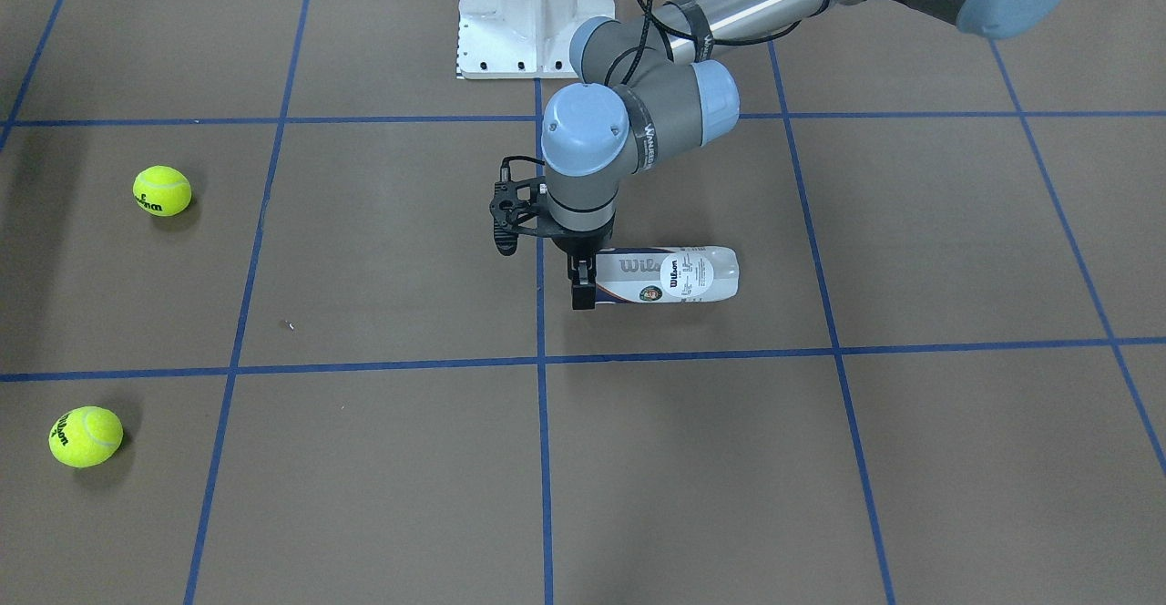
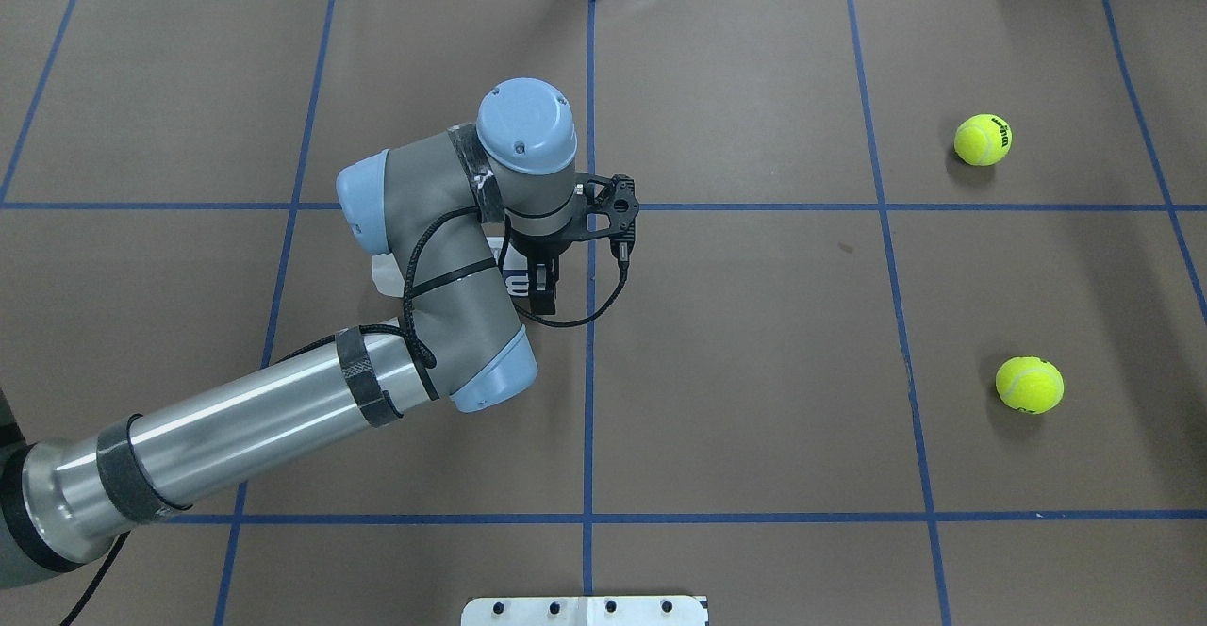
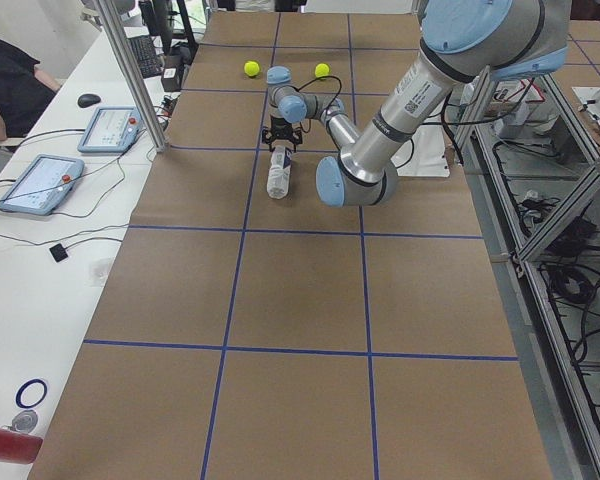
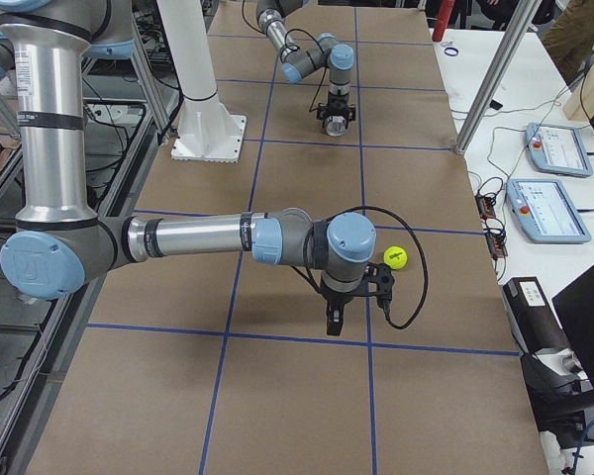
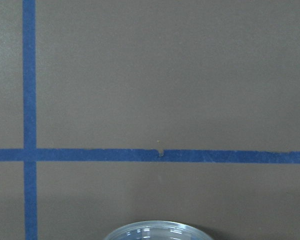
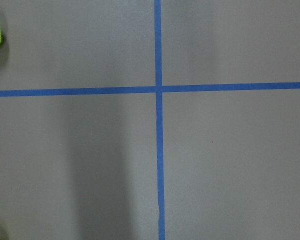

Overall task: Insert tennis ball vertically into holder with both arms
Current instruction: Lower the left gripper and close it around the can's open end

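Observation:
The holder (image 1: 669, 275) lies on its side on the brown table, mostly hidden under the arm in the overhead view. My left gripper (image 1: 583, 279) points down over the holder's left end, with a finger either side. Whether the pads press on it I cannot tell. The left wrist view shows only the holder's clear rim (image 5: 157, 231). Two tennis balls (image 1: 162, 190) (image 1: 86, 436) rest far off to the side. My right gripper (image 4: 334, 325) hangs above the table near a tennis ball (image 4: 395, 258). It shows only in the exterior right view, so I cannot tell its state.
The white pedestal base (image 1: 533, 13) stands behind the holder. Blue tape lines grid the table. A side table carries tablets (image 3: 110, 128), and a person (image 3: 5, 85) sits beyond it. A metal post (image 4: 490, 79) rises at the table's edge.

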